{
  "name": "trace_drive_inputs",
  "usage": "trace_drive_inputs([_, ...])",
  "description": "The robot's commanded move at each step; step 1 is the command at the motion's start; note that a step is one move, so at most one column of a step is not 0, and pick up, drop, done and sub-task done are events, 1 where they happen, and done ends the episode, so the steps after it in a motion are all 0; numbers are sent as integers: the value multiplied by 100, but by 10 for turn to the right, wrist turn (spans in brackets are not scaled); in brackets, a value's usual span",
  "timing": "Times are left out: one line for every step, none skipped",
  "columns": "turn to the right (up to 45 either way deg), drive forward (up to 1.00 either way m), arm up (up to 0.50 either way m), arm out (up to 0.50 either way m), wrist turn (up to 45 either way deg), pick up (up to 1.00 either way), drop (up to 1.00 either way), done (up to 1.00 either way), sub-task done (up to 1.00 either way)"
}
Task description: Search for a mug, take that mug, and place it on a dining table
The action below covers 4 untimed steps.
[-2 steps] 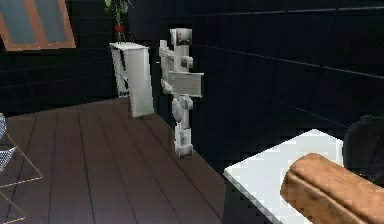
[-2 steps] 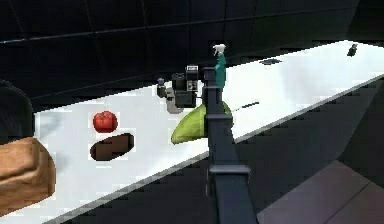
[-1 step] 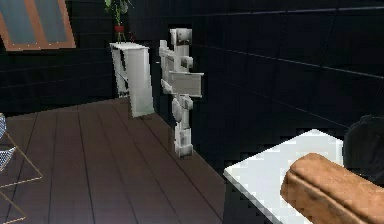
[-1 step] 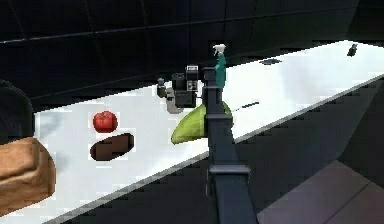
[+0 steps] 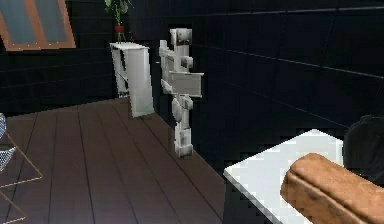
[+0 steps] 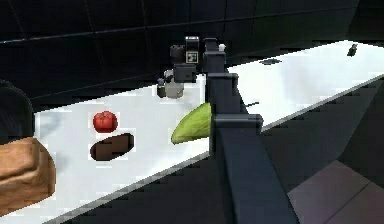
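My arm [image 6: 235, 130] rises from the arm side view's bottom edge and reaches out over a long white counter [image 6: 300, 85]. At its far end the gripper [image 6: 170, 84] sits just left of the white marker squares. A small grey mug-like thing [image 6: 177, 90] is on the counter right at the fingers. I cannot tell whether the gripper holds anything.
On the counter lie a red round fruit [image 6: 104, 121], a dark brown lump [image 6: 112, 147], a green leafy thing [image 6: 193, 124] and a bread loaf [image 6: 22, 170] [image 5: 330, 190]. In the forward view, a white figure statue [image 5: 180, 90] and a white cabinet [image 5: 132, 75] stand against dark walls across open wooden floor [image 5: 110, 160].
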Motion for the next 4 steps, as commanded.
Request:
trace_drive_inputs([0, 0, 0, 0, -450, 0, 0, 0, 0])
trace_drive_inputs([0, 0, 0, 0, -450, 0, 0, 0, 0])
trace_drive_inputs([0, 0, 0, 0, -360, 0, 0, 0, 0])
trace_drive_inputs([0, 0, 0, -42, 0, 0, 0, 0, 0])
